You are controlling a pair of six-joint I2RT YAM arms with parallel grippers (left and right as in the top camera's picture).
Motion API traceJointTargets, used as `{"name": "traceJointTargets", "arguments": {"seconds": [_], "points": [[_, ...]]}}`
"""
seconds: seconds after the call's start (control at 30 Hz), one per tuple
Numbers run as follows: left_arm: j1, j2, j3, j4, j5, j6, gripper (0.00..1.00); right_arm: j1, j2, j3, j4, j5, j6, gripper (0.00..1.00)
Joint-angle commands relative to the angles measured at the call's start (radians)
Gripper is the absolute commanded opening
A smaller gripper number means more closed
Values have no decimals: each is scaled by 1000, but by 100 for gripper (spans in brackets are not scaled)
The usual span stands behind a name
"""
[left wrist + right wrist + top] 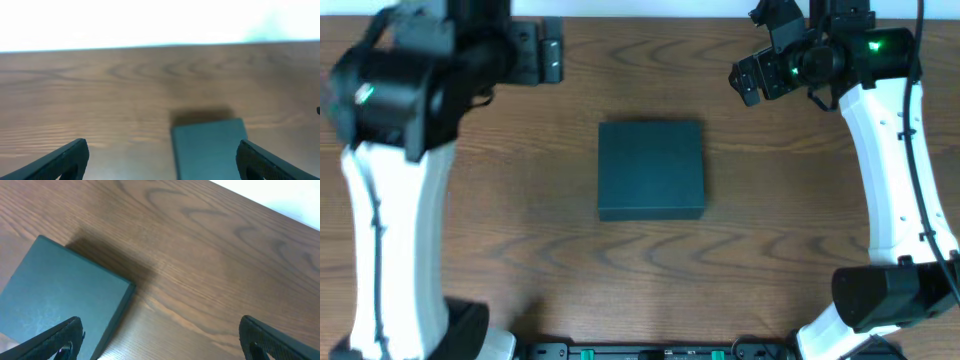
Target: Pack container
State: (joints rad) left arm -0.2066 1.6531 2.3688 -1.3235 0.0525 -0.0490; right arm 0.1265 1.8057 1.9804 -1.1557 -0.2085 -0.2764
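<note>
The dark teal-green container (pixel 651 169) lies shut and flat in the middle of the wooden table. It also shows in the left wrist view (pixel 210 147) and the right wrist view (pixel 55 300). My left gripper (pixel 548 50) is raised at the far left of the table, open and empty; its two fingers (pixel 161 160) spread wide. My right gripper (pixel 750 78) is raised at the far right, open and empty, with its fingers (pixel 162 337) wide apart. Both grippers are well away from the container. No snack packets are in view.
The brown wooden table (pixel 520 220) ends at a white back edge behind both grippers. The two white arms stand along the left and right sides, with their bases at the front corners.
</note>
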Motion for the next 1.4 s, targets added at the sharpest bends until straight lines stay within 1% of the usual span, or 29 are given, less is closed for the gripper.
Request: {"name": "traceJointTargets", "arguments": {"seconds": [0.0, 0.13, 0.2, 0.5, 0.67, 0.93, 1.07, 1.17, 1.37], "points": [[-1, -47, -45, -6, -115, 51, 95, 12, -5, 9, -1, 3, 3, 99], [33, -151, -165, 22, -117, 54, 95, 12, -5, 9, -1, 3, 3, 99], [61, -233, -277, 71, -101, 54, 95, 12, -5, 9, -1, 3, 3, 99], [158, -661, -908, 321, -63, 52, 95, 12, -5, 9, -1, 3, 3, 99], [200, -938, -1284, 486, -24, 51, 95, 12, -5, 9, -1, 3, 3, 99], [213, -1288, -1745, 631, -8, 36, 95, 12, -5, 9, -1, 3, 3, 99], [239, -1414, -1901, 679, -31, -37, 95, 12, -5, 9, -1, 3, 3, 99], [254, -1484, -1983, 692, -34, -45, 95, 12, -5, 9, -1, 3, 3, 99], [255, -1504, -2007, 694, -39, -45, 95, 12, -5, 9, -1, 3, 3, 99]]}}
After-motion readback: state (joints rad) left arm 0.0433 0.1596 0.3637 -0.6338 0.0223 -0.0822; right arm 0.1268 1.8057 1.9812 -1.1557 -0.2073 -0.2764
